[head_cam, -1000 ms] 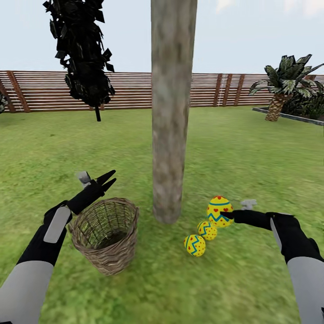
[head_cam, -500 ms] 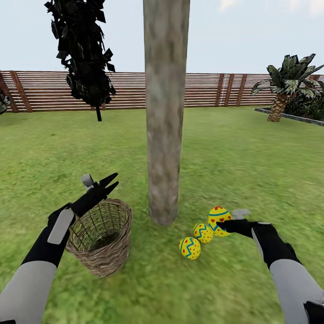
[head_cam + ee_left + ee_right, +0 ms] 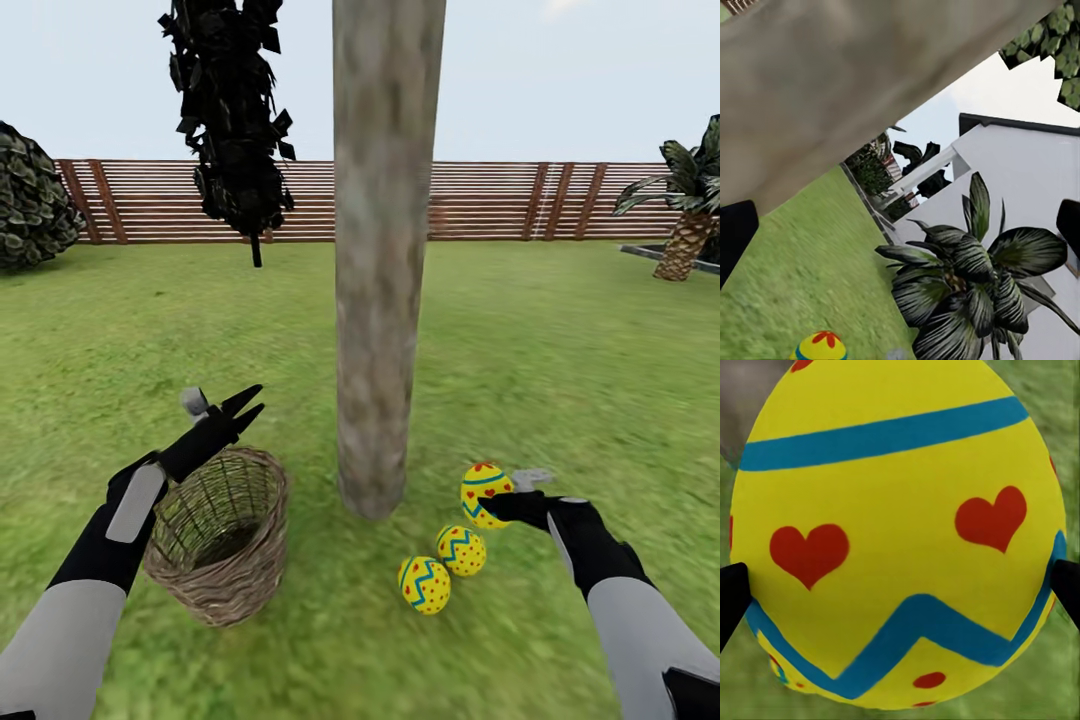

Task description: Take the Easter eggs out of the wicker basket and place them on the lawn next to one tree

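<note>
From my head, the tree stands mid-lawn. The basket sits left of its foot, with my left claw above the rim, fingers apart and empty. Right of the trunk lie two eggs on the grass, touching; my right claw is clamped on the third egg just beyond them.

My left wrist sees the trunk, grass, one egg's top and a palm.

My right wrist sees that egg gripped between my fingertips.
</note>
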Tool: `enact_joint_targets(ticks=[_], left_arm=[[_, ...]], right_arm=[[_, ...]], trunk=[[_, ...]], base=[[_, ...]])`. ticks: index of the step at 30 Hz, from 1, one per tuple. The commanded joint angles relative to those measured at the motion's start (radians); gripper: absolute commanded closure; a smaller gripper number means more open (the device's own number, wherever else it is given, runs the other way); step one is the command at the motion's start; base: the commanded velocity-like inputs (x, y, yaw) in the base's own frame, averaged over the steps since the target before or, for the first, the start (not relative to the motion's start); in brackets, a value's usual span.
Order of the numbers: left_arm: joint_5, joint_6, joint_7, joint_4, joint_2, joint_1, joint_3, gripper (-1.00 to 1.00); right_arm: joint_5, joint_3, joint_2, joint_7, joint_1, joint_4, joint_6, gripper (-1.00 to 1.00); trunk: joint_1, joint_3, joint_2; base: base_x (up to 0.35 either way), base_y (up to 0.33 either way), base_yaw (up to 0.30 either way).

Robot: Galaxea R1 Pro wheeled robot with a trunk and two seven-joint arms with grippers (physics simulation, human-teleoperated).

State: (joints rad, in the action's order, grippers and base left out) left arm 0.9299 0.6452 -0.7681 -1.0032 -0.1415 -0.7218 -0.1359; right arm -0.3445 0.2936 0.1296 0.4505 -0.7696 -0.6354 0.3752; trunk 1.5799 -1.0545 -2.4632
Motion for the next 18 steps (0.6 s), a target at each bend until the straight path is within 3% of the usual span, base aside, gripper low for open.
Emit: enact_joint_targets(ticks=[1, 3, 6, 16, 18], left_arm=[[0.004, 0.006, 0.000, 0.000, 0.005, -0.001, -0.001, -1.00], [0.004, 0.003, 0.000, 0.001, 0.027, -0.001, -0.002, -1.00], [0.002, -0.049, 0.000, 0.001, 0.041, -0.001, -0.001, -1.00], [0.002, -0.059, 0.000, 0.001, 0.043, -0.001, -0.001, -1.00], [0.003, -0.059, 0.000, 0.001, 0.044, -0.001, -0.001, -1.00]], right_arm=[[-0.010, 0.005, 0.000, -0.019, -0.001, 0.002, -0.007, 1.00], [-0.010, 0.006, 0.002, -0.076, -0.001, 0.003, -0.017, 1.00], [-0.007, 0.006, 0.001, -0.105, -0.001, 0.005, -0.021, 1.00], [-0.011, 0.005, 0.004, -0.109, -0.001, 0.037, -0.033, 1.00], [-0.044, 0.004, 0.004, -0.119, -0.001, 0.062, -0.077, 1.00]], trunk=[[0.000, -0.001, 0.000], [0.000, -0.001, 0.000], [0.000, -0.001, 0.000], [0.000, -0.001, 0.000], [0.000, -0.001, 0.000]], base=[[0.195, -0.281, 0.021], [0.093, -0.116, 0.006], [0.016, -0.083, 0.001], [0.027, -0.240, 0.000], [0.009, -0.021, 0.000]])
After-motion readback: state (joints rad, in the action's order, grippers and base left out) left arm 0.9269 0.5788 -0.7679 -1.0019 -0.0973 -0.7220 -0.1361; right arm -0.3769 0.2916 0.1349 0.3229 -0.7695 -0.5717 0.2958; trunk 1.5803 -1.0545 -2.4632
